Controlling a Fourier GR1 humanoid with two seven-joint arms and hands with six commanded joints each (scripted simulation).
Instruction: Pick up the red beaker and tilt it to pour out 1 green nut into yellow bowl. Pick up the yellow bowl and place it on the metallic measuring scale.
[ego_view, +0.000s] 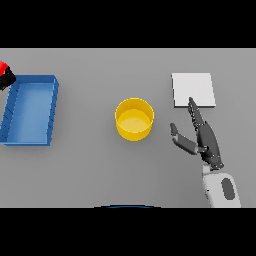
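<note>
Yellow bowl (134, 119) stands upright near the middle of the grey table (100, 165), open side up; nothing can be made out inside it. To its right, apart from it, the right hand (206, 140) hovers with straight fingers (194, 111) pointing toward the far edge and the thumb (181, 140) spread toward the bowl; it is open and holds nothing. The fingertips overlap the near edge of the scale (193, 89), a pale square plate lying flat toward the far right of the table. By the left edge lies a blue tray (52, 107), a shallow rectangular bin. At the tray's far left corner, cut off by the frame's edge, shows a bit of the red beaker (4, 67) with something dark (7, 80) against it, probably the left hand; whether it grips the beaker cannot be told.
</note>
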